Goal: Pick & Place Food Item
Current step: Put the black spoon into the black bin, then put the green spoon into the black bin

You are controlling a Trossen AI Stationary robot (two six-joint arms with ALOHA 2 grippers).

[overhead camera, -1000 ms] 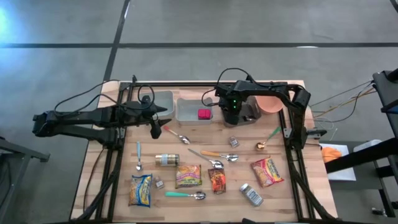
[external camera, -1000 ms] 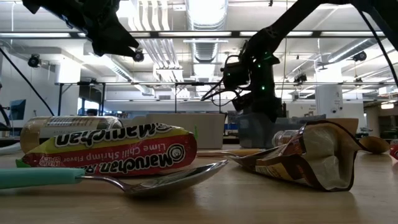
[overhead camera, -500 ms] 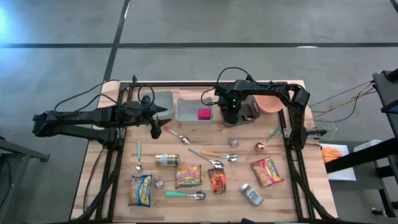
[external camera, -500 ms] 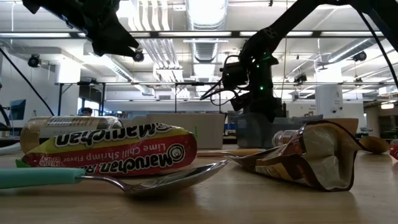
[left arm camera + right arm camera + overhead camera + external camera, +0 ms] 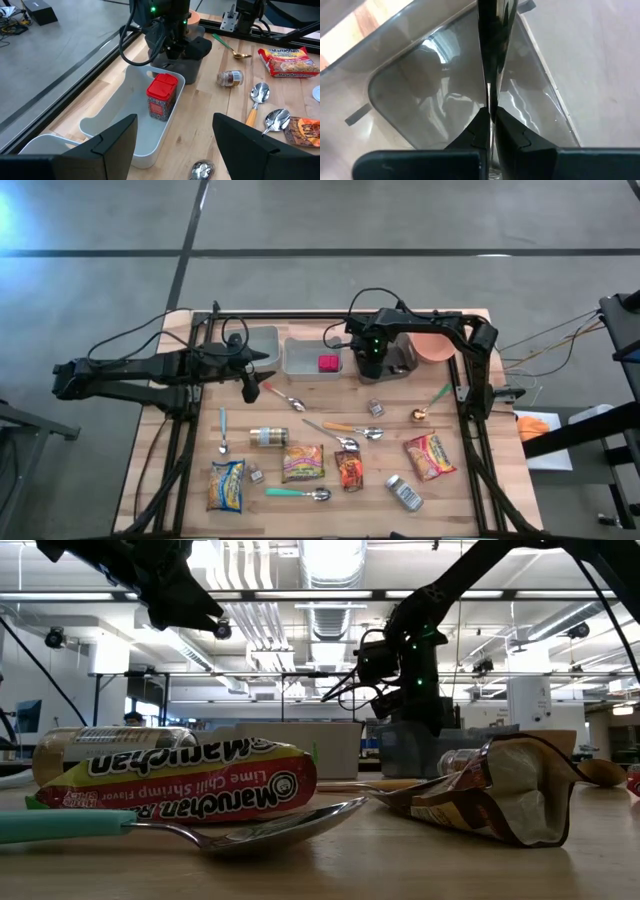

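My right gripper [image 5: 373,363] points down into a dark grey bin [image 5: 400,366] at the table's back and is shut on a thin shiny utensil [image 5: 492,60], seen edge-on. Beside that bin, a white bin [image 5: 150,120] holds a red-lidded jar [image 5: 161,96] standing on its base. My left gripper [image 5: 248,386] hangs open above the table's left part, short of the white bin, with nothing between its fingers. Ramen packets [image 5: 302,463], [image 5: 430,456], [image 5: 227,485] lie flat on the near half of the table. My right gripper pinches the thin shiny utensil [image 5: 491,102] between its two fingertips [image 5: 481,125]. The fingers come from above, pointing down. The utensil runs on past the fingertips, along their line, down into the dark bin. Which part of it the fingers have cannot be told.
A grey bin [image 5: 256,340] stands at the back left and an orange dish [image 5: 436,346] at the back right. Spoons [image 5: 290,400], [image 5: 355,430], [image 5: 298,494], a small jar [image 5: 268,437], a snack bag [image 5: 349,470] and small tins [image 5: 404,492] are scattered over the near table.
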